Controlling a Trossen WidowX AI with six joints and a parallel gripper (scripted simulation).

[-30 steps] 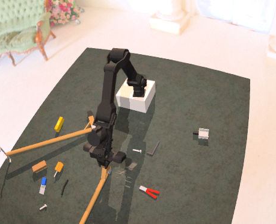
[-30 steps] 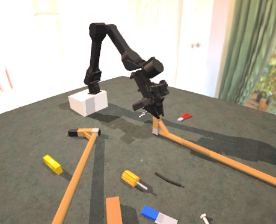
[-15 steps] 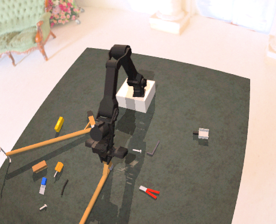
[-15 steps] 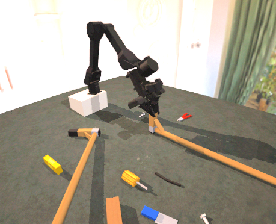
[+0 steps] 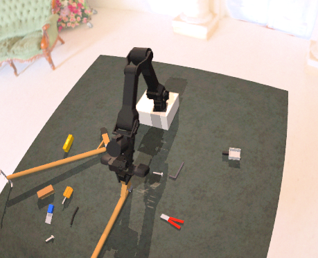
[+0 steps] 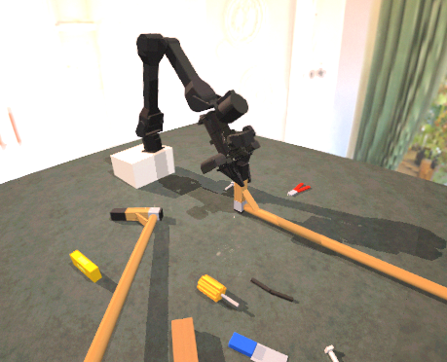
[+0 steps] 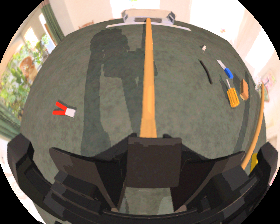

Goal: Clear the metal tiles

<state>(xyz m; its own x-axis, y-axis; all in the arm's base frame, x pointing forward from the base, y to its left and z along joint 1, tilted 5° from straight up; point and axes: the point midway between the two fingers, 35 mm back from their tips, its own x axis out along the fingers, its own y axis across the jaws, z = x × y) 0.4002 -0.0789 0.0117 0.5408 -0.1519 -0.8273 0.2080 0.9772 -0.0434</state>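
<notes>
My gripper (image 5: 125,179) (image 6: 242,180) (image 7: 153,167) is shut on the dark grip of a long wooden-handled tool, apparently the long scraper (image 5: 108,225) (image 6: 322,239) (image 7: 148,85). Its short orange grip block stands roughly upright below the fingers, grey end cap down close to the table. The shaft runs away from the arm, past the bottom edge in the top view and to the right edge in the exterior view. At its far end the wrist view shows a wide pale shape (image 7: 166,18); I cannot tell whether it is blade, plate or box. No metal tiles can be made out.
A second long-handled tool (image 5: 56,163) (image 6: 128,277) lies to the left. Red pliers (image 5: 175,220) (image 6: 299,189) (image 7: 63,110), a yellow block (image 5: 68,143) (image 6: 85,266), an orange screwdriver (image 5: 68,193) (image 6: 211,288) and a small pale pan (image 5: 234,153) lie on the dark table (image 5: 229,111).
</notes>
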